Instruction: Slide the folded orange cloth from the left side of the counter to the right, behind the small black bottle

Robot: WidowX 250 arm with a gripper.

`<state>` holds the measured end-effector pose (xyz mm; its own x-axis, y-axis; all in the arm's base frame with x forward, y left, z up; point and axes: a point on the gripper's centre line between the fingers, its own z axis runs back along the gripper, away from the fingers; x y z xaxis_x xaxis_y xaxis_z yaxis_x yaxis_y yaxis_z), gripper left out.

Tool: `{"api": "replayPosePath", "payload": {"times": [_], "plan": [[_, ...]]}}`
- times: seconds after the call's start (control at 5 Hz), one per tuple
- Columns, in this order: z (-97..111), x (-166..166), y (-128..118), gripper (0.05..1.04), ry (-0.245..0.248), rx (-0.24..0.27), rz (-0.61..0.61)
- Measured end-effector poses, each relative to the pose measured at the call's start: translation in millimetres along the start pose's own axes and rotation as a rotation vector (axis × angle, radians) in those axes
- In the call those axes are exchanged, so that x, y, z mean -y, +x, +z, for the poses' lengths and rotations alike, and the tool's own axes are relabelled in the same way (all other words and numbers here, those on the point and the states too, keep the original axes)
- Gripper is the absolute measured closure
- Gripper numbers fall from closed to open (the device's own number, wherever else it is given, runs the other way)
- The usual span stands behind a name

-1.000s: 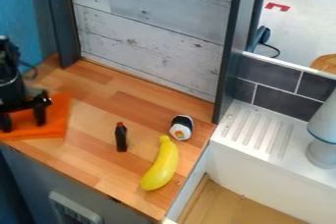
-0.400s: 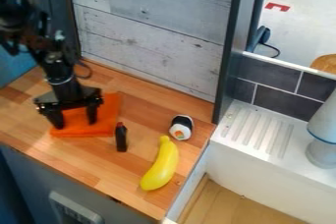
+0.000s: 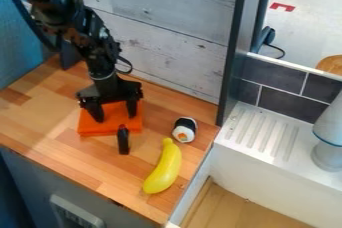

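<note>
Cloth [image 3: 92, 129], bright orange, lying on the desk [image 3: 43, 139] directly below the gripper [image 3: 115, 118]. Looks light and soft, probably thin fabric folded into a small stack; likely to bend, slide or bunch under a sideways push rather than keep a firm shape. Seems in no danger of breaking, but quite able to slip out of a shallow pinch or unfold when raised by one layer only. Best to take hold near the middle, pressing lightly down and gathering a ridge of fabric deep between the fingers, or else to grip all layers at a free edge. At the near edge, careful with the small dark bottle [image 3: 123, 141], upright-looking, close enough to be knocked. Farther off to the side, a sushi roll [image 3: 184, 130] and a banana [image 3: 163, 168], both apart from the fabric. As for the fingers, set wide apart and released, with tips down at the cloth and nothing visibly clamped between.
</note>
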<state>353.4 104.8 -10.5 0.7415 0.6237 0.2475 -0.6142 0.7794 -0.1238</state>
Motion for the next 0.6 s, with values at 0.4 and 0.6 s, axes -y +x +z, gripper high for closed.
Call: {"api": "replayPosePath", "payload": {"times": [0.4,0.6], "plan": [[-6,14,10,0.083,-0.005,0.027,0.014],[-9,18,11,0.083,-0.011,0.034,0.016]]}}
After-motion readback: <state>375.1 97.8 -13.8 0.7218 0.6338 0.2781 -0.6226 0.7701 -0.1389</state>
